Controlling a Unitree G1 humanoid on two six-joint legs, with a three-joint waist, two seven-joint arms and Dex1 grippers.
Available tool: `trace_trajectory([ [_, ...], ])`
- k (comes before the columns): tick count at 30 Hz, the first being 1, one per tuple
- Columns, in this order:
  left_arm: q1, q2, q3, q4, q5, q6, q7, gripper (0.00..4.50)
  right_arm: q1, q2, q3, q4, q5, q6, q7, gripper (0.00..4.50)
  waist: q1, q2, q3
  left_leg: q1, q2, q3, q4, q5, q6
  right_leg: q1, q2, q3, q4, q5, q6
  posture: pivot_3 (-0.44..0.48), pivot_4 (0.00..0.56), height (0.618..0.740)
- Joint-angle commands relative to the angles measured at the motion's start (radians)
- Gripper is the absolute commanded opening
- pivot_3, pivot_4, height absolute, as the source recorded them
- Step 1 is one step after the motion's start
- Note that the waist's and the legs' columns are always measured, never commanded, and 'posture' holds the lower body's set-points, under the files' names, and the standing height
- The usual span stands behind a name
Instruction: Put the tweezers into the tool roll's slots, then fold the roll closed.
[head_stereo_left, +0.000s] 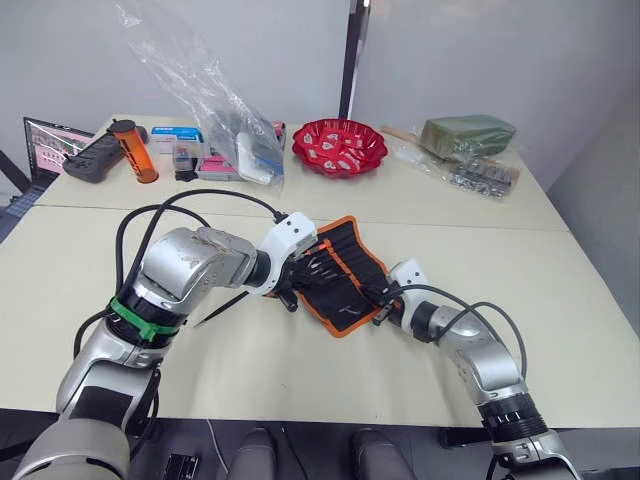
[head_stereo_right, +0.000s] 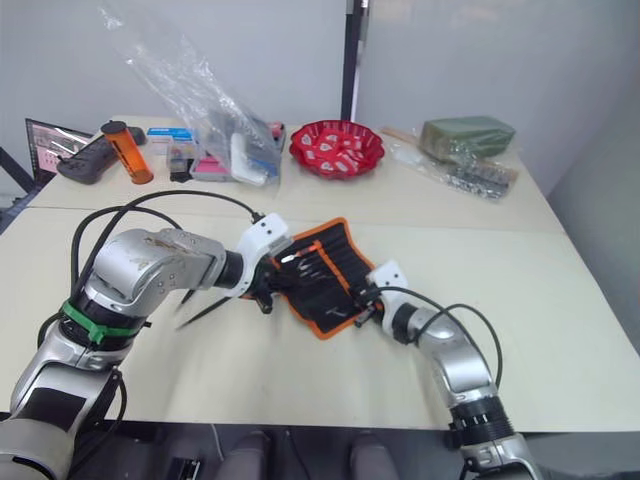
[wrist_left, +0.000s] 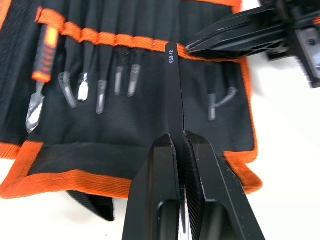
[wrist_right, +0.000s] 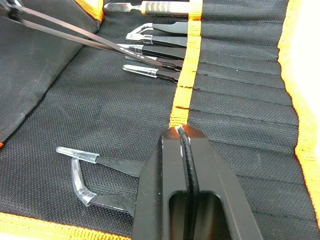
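Observation:
The tool roll (head_stereo_left: 345, 275) lies open at mid-table, black with orange edging. My left gripper (wrist_left: 178, 137) is shut on a slim black tweezers (wrist_left: 174, 85) marked ESD-12. Its far end hovers near the orange trim of the slots (wrist_left: 115, 42). Several other tweezers (wrist_left: 100, 90) with clear tip caps sit in the slots, beside an orange-handled tool (wrist_left: 44, 47). My right gripper (wrist_right: 181, 131) is shut, its tips resting on the orange trim (wrist_right: 186, 75) close to the held tweezers' end. Two capped tweezers (wrist_right: 95, 165) lie just beside it. Another thin black pointed piece (head_stereo_left: 222, 308) lies on the table under my left arm.
Along the table's far side stand a red bowl (head_stereo_left: 340, 147), a clear plastic bag (head_stereo_left: 215, 100) over small boxes, an orange cylinder (head_stereo_left: 133, 150), a black device (head_stereo_left: 95, 155) and a green bundle (head_stereo_left: 468, 135). A laptop (head_stereo_left: 50, 140) sits at the far left.

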Motion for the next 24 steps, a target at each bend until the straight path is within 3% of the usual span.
trace_trajectory([
  [1, -0.028, -0.003, -0.012, 0.005, 0.034, -0.019, -0.002, 0.04, 0.052, -0.011, 0.019, 0.056, -0.028, 0.076, -0.007, 0.00, 0.000, 0.000, 0.000, 0.000, 0.000, 0.000, 0.000, 0.000, 0.000, 0.000, 0.000, 0.000, 0.000, 0.000, 0.000, 0.000, 0.150, 0.740],
  [24, -0.066, -0.092, -0.121, 0.143, 0.184, -0.174, -0.054, 0.04, 0.074, 0.000, 0.004, 0.012, -0.008, 0.110, -0.031, 0.00, 0.003, 0.000, 0.000, 0.000, 0.000, 0.000, 0.000, 0.000, 0.000, 0.000, 0.000, 0.000, 0.000, 0.002, 0.005, 0.000, 0.150, 0.740],
])
